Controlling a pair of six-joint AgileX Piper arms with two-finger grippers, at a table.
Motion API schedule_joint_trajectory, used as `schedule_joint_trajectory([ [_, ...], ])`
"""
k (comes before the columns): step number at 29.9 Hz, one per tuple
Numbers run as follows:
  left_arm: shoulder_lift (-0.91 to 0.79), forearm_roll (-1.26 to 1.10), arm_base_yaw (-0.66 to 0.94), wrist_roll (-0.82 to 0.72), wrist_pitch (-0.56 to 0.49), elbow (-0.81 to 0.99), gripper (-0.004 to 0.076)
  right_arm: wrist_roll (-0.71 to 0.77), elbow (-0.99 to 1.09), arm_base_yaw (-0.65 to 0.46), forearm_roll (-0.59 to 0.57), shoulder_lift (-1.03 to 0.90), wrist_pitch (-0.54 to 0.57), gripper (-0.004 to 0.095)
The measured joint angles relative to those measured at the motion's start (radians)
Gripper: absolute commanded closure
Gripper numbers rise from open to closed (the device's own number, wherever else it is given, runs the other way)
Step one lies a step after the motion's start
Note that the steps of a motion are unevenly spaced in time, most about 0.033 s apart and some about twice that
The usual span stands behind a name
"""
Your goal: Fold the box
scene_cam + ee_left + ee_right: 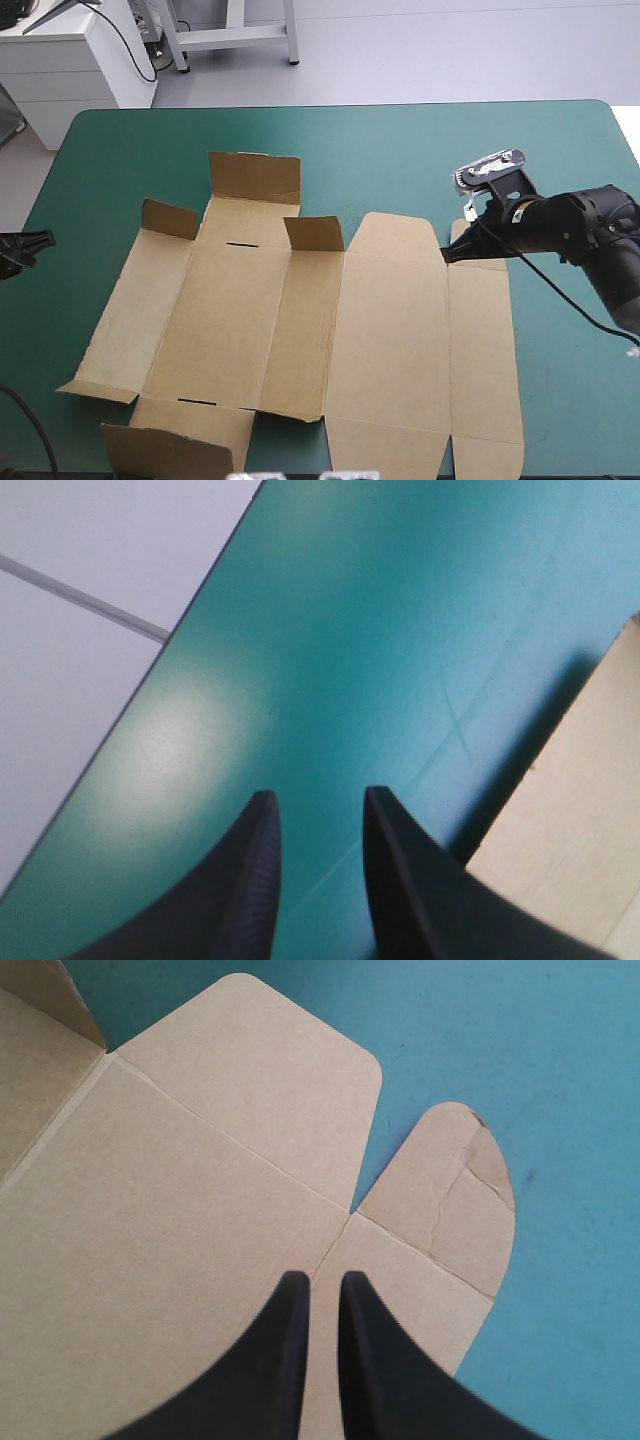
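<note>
High view: nearly clenched right gripper (447, 254) is aiming at the flat box (390, 330) crease, seemingly for folding; left gripper (315, 805) is moving, parted.

- I see pale grey floor (450, 50) beyond the bench's (400, 140) far edge.
- A white cabinet (70, 50) stands at far left, with a white metal frame (235, 35) beside it.
- Soft glare (185, 730) lies on the bench near its edge.
</note>
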Motion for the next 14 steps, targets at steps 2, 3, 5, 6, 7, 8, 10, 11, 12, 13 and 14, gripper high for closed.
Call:
schedule_joint_trajectory([
  [2,0.033,-0.128,0.087,0.041,-0.007,-0.001,0.0536,-0.002,0.0,0.0,0.007,0.0,0.0,0.0817],
  [3,0.055,-0.192,0.126,0.069,-0.007,-0.001,0.0536,-0.008,0.0,0.0,0.013,0.0,0.0,0.0817],
  [5,0.1,-0.284,0.182,0.13,-0.001,-0.001,0.0535,-0.013,0.0,0.0,0.02,0.0,0.0,0.0817],
  [6,0.127,-0.347,0.209,0.172,0.01,-0.001,0.0535,-0.015,0.0,0.0,0.023,0.0,0.0,0.0817],
  [7,0.155,-0.387,0.224,0.2,0.022,-0.001,0.0533,-0.016,0.0,0.0,0.025,0.0,0.0,0.0817],
  [8,0.184,-0.434,0.239,0.237,0.041,-0.001,0.0526,-0.017,0.0,0.0,0.026,0.0,0.0,0.0817],
  [10,0.237,-0.523,0.256,0.303,0.094,-0.001,0.0507,-0.019,0.0,0.0,0.026,0.0,0.0,0.0817],
  [11,0.266,-0.562,0.259,0.343,0.123,-0.001,0.0492,-0.019,0.0,0.0,0.026,0.0,0.0,0.0817],
  [12,0.295,-0.596,0.261,0.382,0.141,-0.001,0.0478,-0.019,0.0,0.0,0.026,0.0,0.0,0.0819],
  [13,0.317,-0.62,0.261,0.414,0.15,-0.001,0.0453,-0.019,0.0,0.0,0.027,0.0,0.0,0.0821],
  [14,0.342,-0.64,0.261,0.436,0.155,-0.001,0.0421,-0.019,0.0,0.0,0.027,0.0,0.0,0.0821],
])
